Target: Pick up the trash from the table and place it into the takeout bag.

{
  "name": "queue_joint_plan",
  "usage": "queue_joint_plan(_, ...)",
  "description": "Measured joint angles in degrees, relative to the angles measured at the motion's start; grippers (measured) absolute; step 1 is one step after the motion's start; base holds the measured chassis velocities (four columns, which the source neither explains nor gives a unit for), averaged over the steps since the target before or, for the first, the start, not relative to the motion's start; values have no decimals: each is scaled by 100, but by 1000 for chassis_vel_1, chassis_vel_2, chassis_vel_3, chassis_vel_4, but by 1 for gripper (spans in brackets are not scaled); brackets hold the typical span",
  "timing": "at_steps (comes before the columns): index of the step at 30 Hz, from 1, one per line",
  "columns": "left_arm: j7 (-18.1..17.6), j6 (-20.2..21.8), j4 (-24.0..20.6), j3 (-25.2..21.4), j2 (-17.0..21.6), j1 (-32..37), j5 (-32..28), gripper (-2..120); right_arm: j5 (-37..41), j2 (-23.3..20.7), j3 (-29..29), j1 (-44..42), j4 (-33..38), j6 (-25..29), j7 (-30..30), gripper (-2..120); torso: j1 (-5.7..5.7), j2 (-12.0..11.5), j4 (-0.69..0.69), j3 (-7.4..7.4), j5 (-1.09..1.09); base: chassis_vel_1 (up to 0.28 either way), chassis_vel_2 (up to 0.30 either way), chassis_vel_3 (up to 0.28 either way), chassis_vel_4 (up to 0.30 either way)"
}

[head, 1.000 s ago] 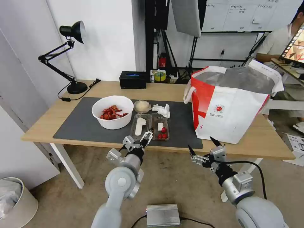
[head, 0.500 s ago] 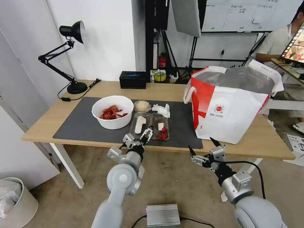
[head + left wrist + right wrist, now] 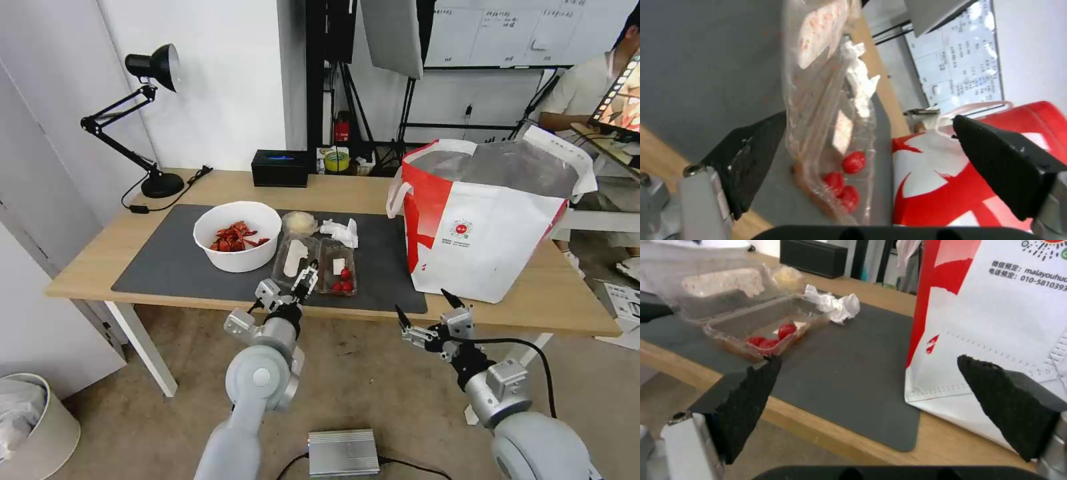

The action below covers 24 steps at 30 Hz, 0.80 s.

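1. The left gripper, jaws spread wide, has crept farther in over the table's near edge; it now straddles the clear hinged tray on the mat, nothing grasped yet.
2. The right gripper hangs released, below the takeout bag at far right; it stays idle.

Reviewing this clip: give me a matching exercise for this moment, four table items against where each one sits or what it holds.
Things:
1. bowl
2. tray
3. tissue
4. bag

States:
A. crumpled, behind the tray
B. off the mat, at the table's right end
C. holds red shell scraps
D. between the left gripper's open fingers

Pairs: 1-C, 2-D, 3-A, 4-B
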Motion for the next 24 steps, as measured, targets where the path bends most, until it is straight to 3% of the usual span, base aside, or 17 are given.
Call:
queue_joint_plan(10,313,-89,-163,57,41,37,71,100,-27,34,-3,-20,8,4,-3,100,0,0,0,0,0,0,0,0,0)
queue_joint_plan(24,466,-168,-190,165,82,-56,-62,100,-39,50,20,-59,51,7,-5,100,0,0,0,0,0,0,0,0,0)
